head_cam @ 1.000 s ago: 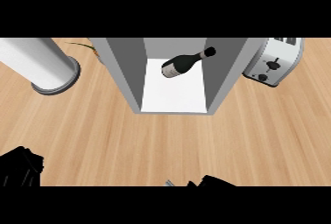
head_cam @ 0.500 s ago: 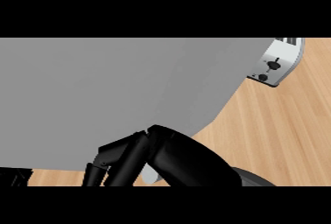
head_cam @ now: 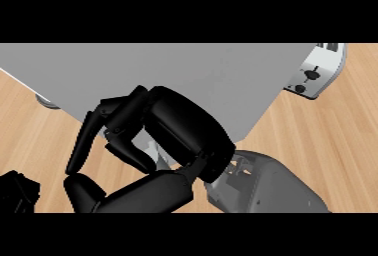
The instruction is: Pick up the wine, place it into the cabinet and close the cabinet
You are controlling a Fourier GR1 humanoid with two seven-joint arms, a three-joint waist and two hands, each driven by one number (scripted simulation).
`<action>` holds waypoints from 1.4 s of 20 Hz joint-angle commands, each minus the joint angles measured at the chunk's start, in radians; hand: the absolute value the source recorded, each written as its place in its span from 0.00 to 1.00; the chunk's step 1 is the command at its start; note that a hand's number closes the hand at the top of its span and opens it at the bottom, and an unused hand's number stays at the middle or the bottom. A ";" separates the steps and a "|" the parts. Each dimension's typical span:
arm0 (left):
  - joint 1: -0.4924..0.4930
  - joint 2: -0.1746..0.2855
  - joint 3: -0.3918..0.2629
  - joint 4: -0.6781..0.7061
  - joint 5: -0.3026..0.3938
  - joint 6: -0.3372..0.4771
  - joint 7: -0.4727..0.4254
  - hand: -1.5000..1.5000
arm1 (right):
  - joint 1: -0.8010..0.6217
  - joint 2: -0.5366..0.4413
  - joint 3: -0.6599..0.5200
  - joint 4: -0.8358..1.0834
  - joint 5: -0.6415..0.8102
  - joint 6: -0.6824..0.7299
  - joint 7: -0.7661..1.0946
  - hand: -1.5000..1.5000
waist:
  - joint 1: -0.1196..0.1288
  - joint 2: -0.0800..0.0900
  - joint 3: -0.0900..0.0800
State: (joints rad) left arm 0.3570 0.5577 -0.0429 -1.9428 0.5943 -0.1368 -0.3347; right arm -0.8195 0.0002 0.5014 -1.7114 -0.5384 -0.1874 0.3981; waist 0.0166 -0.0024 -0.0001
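A wide grey cabinet panel (head_cam: 192,80) fills the upper middle of the head view and hides the cabinet's inside. The wine bottle does not show. My right hand (head_cam: 177,135) is at the centre, on its grey forearm (head_cam: 273,187) coming in from the lower right. Its fingers (head_cam: 92,135) reach left and are bent, with their tips pointing down, and its thumb (head_cam: 111,195) lies below; it is open and holds nothing. My left hand (head_cam: 16,192) rests open at the lower left edge.
A silver toaster (head_cam: 319,72) stands at the upper right, beside the cabinet. The base of a grey cylinder (head_cam: 48,103) peeks out from under the panel at the left. Wooden counter (head_cam: 325,135) shows to the right and lower left.
One second ago the cabinet stood open with the wine bottle lying inside. The grey panel now covers it, and my right hand has risen from the lower edge to the centre.
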 commanded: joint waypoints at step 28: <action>-0.060 -0.068 0.075 0.009 -0.044 -0.061 0.077 1.00 | -0.084 -0.104 -0.304 0.625 0.017 0.313 -0.293 1.00 | 0.018 0.015 0.000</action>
State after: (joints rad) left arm 0.3000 0.4956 0.0256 -1.9231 0.5482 -0.2031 -0.2591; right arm -0.8759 -0.0341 0.3053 -1.2548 -0.5567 0.1786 0.1280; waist 0.0351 -0.0390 -0.0094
